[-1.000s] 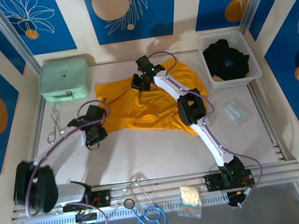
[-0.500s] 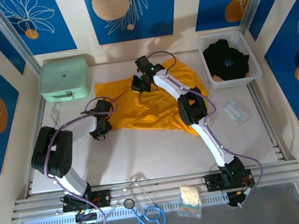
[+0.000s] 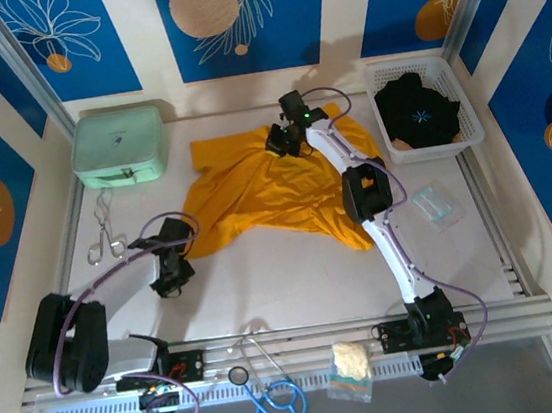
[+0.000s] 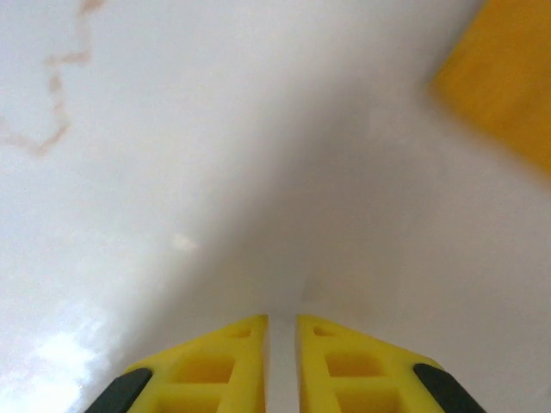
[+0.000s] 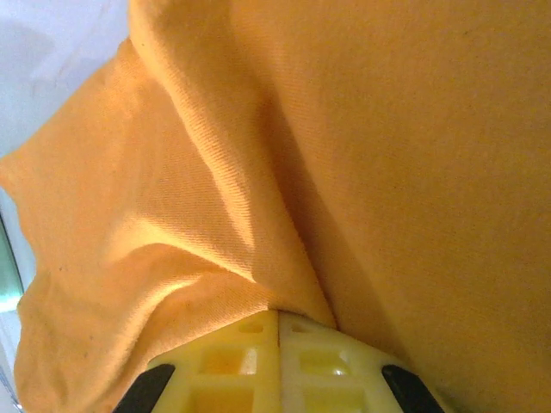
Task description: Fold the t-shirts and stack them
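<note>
On my bench (image 3: pixel 295 280) the orange-yellow t-shirt (image 3: pixel 264 193) lies spread out on the near side of my right pincer (image 3: pixel 283 140), which is clamped on a bunched fold at the shirt's far edge. The black t-shirt (image 3: pixel 415 109) sits in the basket (image 3: pixel 470 132) off to that pincer's right. My left pincer (image 3: pixel 169 280) is nearly closed and empty over bare bench, just left of the orange hem.

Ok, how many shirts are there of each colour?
Orange-yellow cloth t-shirt: 1
Black cloth t-shirt with light-blue starburst print: 1
Total: 2
</note>
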`<state>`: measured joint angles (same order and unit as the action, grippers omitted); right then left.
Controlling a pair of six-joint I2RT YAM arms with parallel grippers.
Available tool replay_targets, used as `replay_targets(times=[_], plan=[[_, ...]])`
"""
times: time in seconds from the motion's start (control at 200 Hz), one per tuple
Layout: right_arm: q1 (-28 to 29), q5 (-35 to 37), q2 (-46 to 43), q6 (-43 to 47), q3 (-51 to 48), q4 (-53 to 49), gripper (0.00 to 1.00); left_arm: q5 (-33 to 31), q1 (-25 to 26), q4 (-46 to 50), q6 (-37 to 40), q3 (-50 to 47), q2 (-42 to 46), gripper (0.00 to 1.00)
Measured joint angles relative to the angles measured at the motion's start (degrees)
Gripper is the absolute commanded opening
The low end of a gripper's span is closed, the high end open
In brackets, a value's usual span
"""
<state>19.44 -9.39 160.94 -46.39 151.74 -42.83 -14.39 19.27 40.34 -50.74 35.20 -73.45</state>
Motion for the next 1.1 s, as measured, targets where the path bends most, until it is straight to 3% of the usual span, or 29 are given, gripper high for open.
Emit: replay_targets(times=[0.11,0.25,0.33,0.425,0.605,0.756,0.946,1.101], plan=[[-1.6,-1.4,0.1,-0.1,0.1,0.3,0.00,0.3,0.0,3.1,-0.7,-0.4,3.6,0.18],[-1.8,-2.2,-0.3,2.1,-0.1,-1.0,0.00,0.9,0.0,7.3,-0.2,3.6,5.7,0.27],[-1.6,-1.6,-3.6,4.6,-3.2,-3.6,0.09,1.1,0.0,9.9,1.8,11.4,4.4,0.34],[-1.5,1.6,-13.8,8.4,-14.2,-5.6,0.26,1.7,0.1,11.6,4.9,23.9,-0.2,0.41],[-2.5,9.0,-45.4,12.3,-40.9,-4.8,0.50,5.0,2.4,11.7,12.4,48.0,-16.7,0.53],[-8.4,11.2,-67.5,13.0,-63.6,-1.4,0.59,8.6,6.7,12.5,17.0,68.2,-35.4,0.63],[-14.0,12.2,-73.0,12.5,-86.3,-0.6,0.60,13.1,12.3,13.5,22.8,92.7,-58.7,0.80],[-15.6,10.9,-73.7,11.2,-96.6,0.2,0.61,16.0,14.5,13.3,24.5,101.7,-69.6,0.86]])
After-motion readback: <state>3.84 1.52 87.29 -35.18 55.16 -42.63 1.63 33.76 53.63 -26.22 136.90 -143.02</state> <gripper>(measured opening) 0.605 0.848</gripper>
